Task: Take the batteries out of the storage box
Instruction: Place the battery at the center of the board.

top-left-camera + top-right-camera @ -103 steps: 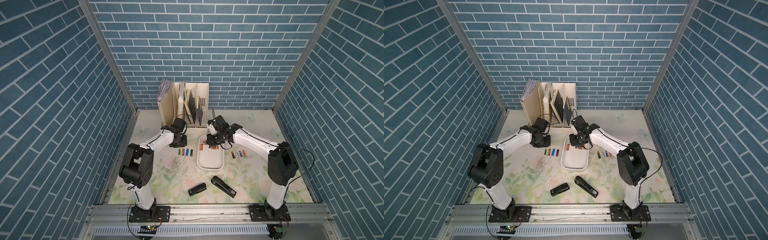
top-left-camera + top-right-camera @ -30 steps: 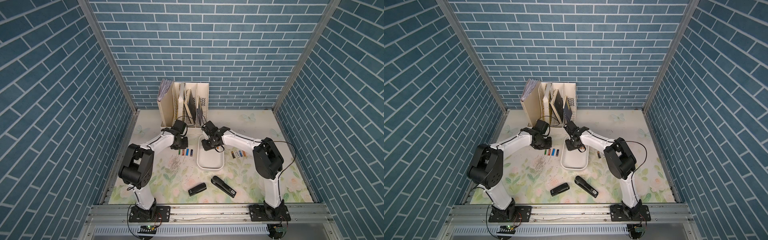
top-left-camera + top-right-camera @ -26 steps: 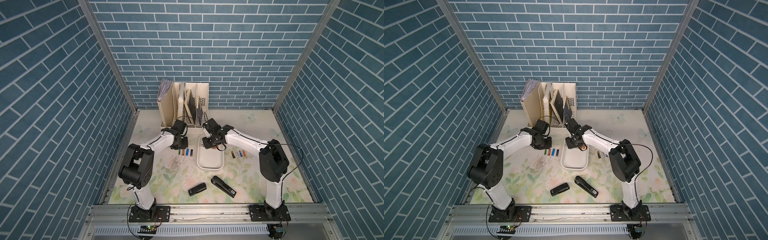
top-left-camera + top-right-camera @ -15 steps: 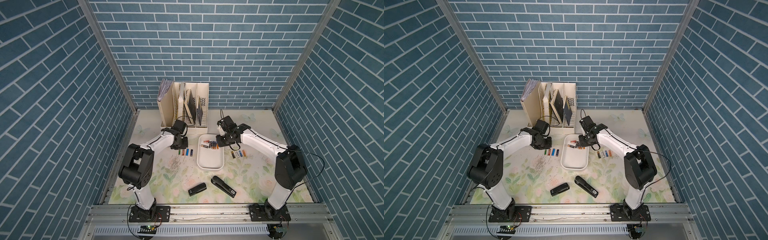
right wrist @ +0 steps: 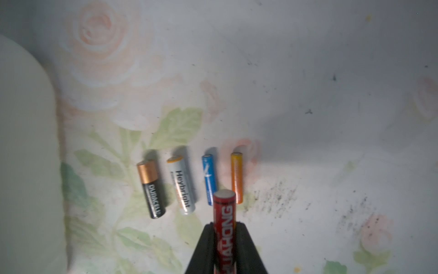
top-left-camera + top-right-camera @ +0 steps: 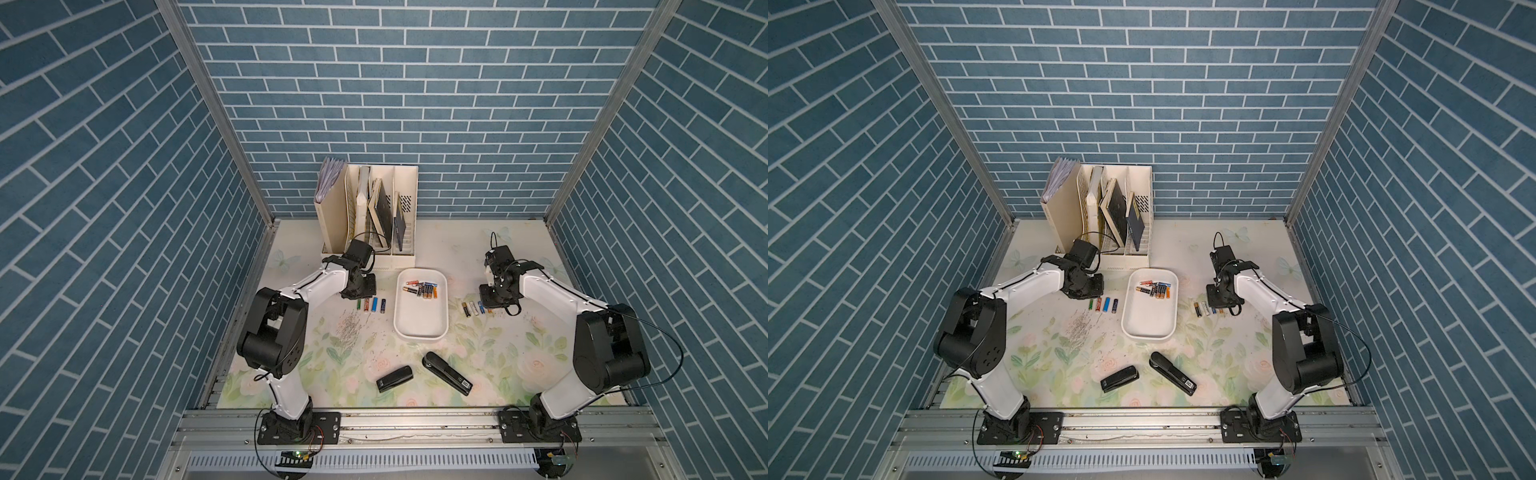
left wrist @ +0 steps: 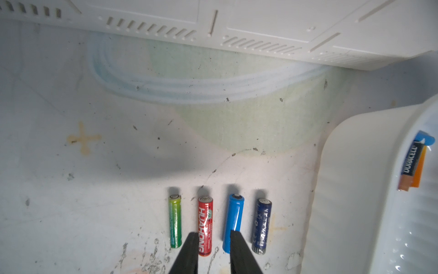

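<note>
The white storage box (image 6: 419,334) (image 6: 1146,332) lies mid-table, with several batteries (image 6: 422,289) (image 6: 1154,289) bunched at its far end. My right gripper (image 5: 224,227) (image 6: 492,301) is shut on a red battery (image 5: 224,213), held over a row of black-gold (image 5: 151,189), white (image 5: 181,185), blue (image 5: 209,178) and orange (image 5: 237,175) batteries right of the box. My left gripper (image 7: 214,237) (image 6: 359,293) hovers with its jaws slightly apart and empty, above green (image 7: 175,220), red (image 7: 205,225), blue (image 7: 234,220) and dark blue (image 7: 262,225) batteries left of the box.
A cream file holder (image 6: 365,216) with books stands at the back, close behind the left gripper. Two black staplers (image 6: 395,378) (image 6: 446,372) lie in front of the box. Dark scuff marks are scattered front left of it.
My right gripper has swung from the far end of the box out to the right, carrying the red battery to the row beside the box. The left arm has stayed put.
</note>
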You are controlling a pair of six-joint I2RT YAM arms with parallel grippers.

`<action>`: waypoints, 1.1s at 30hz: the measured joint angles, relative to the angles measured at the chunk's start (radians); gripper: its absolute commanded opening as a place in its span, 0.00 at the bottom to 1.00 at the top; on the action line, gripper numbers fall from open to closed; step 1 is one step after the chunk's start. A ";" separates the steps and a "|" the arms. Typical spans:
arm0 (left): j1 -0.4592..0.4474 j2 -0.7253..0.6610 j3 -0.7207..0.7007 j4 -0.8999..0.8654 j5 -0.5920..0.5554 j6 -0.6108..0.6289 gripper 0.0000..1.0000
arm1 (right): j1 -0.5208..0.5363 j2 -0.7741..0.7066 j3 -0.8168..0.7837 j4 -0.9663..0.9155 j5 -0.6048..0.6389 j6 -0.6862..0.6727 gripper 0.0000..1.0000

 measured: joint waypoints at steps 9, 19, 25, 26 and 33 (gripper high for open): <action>0.000 0.000 0.000 0.000 0.003 0.000 0.29 | -0.070 0.038 -0.014 0.034 0.018 -0.040 0.18; 0.000 0.000 0.000 0.000 0.003 0.000 0.29 | -0.089 0.105 -0.014 0.057 0.014 -0.061 0.18; 0.000 0.000 0.000 0.000 0.003 0.000 0.29 | -0.091 0.130 -0.014 0.064 0.010 -0.061 0.18; 0.000 0.000 0.000 0.000 0.003 0.000 0.29 | -0.092 0.134 -0.014 0.065 0.010 -0.061 0.18; 0.000 0.000 0.000 0.000 0.003 0.000 0.29 | -0.100 0.144 -0.011 0.074 0.009 -0.061 0.18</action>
